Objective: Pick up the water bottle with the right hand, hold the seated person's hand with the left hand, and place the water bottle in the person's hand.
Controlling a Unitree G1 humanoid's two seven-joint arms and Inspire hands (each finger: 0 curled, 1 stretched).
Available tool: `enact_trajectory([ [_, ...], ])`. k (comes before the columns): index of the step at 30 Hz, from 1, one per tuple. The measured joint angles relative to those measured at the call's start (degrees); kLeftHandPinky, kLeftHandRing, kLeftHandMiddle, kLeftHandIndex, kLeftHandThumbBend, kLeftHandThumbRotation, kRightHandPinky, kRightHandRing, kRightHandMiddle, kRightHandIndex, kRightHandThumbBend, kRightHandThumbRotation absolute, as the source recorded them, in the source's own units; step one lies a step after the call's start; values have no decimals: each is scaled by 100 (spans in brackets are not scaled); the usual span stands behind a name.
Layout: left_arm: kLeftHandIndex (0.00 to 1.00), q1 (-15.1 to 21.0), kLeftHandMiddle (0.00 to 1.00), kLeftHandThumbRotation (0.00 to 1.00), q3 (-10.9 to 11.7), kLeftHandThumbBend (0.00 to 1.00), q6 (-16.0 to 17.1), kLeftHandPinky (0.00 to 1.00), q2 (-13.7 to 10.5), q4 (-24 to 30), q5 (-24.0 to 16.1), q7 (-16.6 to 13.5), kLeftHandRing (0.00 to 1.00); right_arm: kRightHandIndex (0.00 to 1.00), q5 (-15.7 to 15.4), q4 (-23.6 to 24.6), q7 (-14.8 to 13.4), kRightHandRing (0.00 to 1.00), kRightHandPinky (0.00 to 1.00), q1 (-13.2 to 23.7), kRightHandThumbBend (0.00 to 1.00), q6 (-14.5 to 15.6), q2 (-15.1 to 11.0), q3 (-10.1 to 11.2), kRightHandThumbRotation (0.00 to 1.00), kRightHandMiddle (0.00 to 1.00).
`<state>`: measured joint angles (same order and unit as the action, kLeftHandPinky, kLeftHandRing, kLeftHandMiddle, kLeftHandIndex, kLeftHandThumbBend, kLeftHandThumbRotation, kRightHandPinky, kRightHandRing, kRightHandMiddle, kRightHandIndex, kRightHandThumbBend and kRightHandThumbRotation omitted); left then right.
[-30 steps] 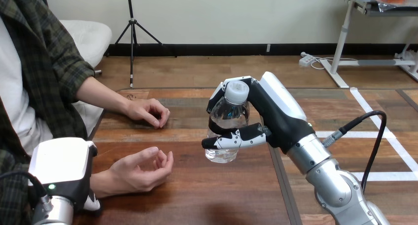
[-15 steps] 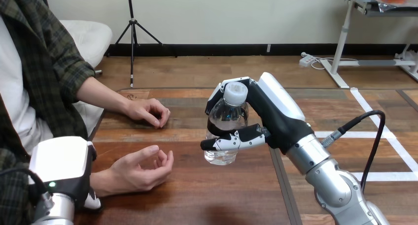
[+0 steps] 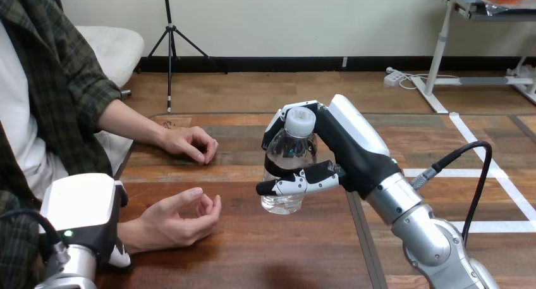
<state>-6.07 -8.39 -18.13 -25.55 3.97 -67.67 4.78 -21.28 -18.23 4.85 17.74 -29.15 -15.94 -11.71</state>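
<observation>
Two robot hands show, one at each side of the wooden table [image 3: 284, 251]: at the far left the left hand [image 3: 81, 214] sits back-up right at the wrist of the person's near hand [image 3: 180, 221], and whether it grips that wrist cannot be told. That near hand lies palm-up on the table with its fingers loosely curled and nothing in it, while the person's far hand [image 3: 189, 142] rests knuckles-up further back. To the right, well apart from both, the right hand [image 3: 354, 143] is clasped around a clear bottle [image 3: 289, 159] with a white cap, holding it upright with the thumb across its front.
</observation>
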Motion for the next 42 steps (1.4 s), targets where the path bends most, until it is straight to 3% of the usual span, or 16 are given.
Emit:
enact_trajectory([
  [17, 67, 14, 67, 0, -17, 90, 306, 57, -205, -54, 501, 49, 63, 43, 1, 0, 4, 37, 34, 0, 77, 3, -1, 0, 0, 42],
  [23, 68, 14, 67, 0, -16, 90, 555, 58, -343, -106, 751, 83, 64, 43, 3, 0, 4, 37, 34, 0, 77, 4, -2, 1, 0, 42],
  [35, 72, 39, 72, 0, -64, 86, 846, 60, -554, -105, 1409, 803, 68, 43, 10, 0, 12, 37, 35, 0, 76, 10, -6, 3, 0, 43],
  [42, 73, 81, 73, 0, -160, 85, 977, 60, -564, -83, 1634, 1016, 69, 43, 10, 0, 14, 38, 35, 0, 76, 10, -5, 4, 0, 43],
])
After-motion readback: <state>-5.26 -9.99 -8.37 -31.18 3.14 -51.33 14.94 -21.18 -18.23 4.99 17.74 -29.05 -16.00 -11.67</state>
